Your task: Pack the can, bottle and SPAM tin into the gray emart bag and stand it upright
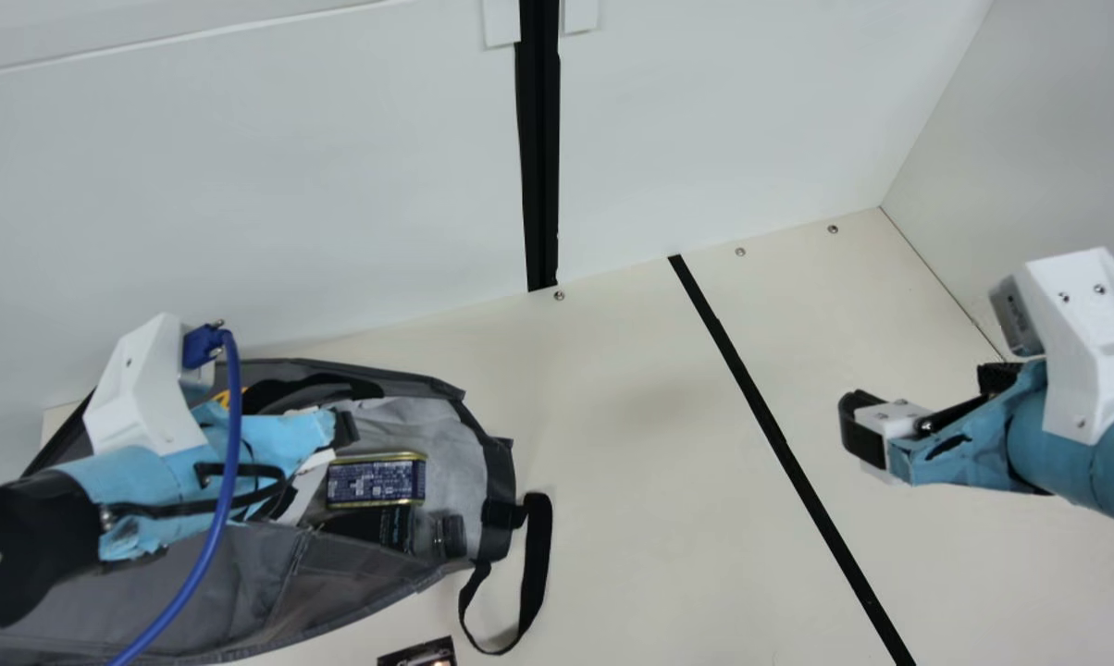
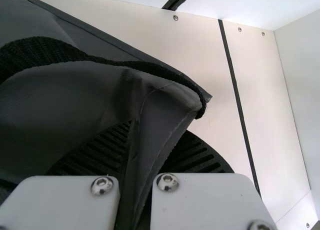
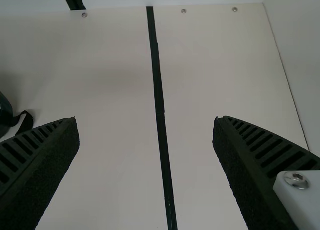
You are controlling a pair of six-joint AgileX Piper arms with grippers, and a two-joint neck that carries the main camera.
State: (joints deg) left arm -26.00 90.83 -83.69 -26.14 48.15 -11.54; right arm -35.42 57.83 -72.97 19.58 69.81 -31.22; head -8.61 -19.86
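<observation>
1. Item, dark and printed, lies at the bottom edge of the main view, left of center, cut off by the frame. I can't tell what it is.
2. Bag, gray with black trim, lies spread on the desk across the lower left. Its black strap loops onto the desk just beyond its right end.
3. The bottle, partly covered, lies on its side in the open bag, cap pointing to the right of the frame.
4. The tin, dark blue with gold rims, is in the bag too, just above the bottle in the main view.
5. The left tool reaches over the bag from the left edge, a blue cable looping beside its arm. In the left wrist view the tool is clenched on a fold of the bag's gray cloth.
6. The right tool hangs over the desk at the right of the frame. In the right wrist view it is released, its two fingers wide apart with nothing between them.
7. A black strip slants across the desk, between the bag and the right tool.
8. Behind the desk, across the top, stands a white wall with a black post.
</observation>
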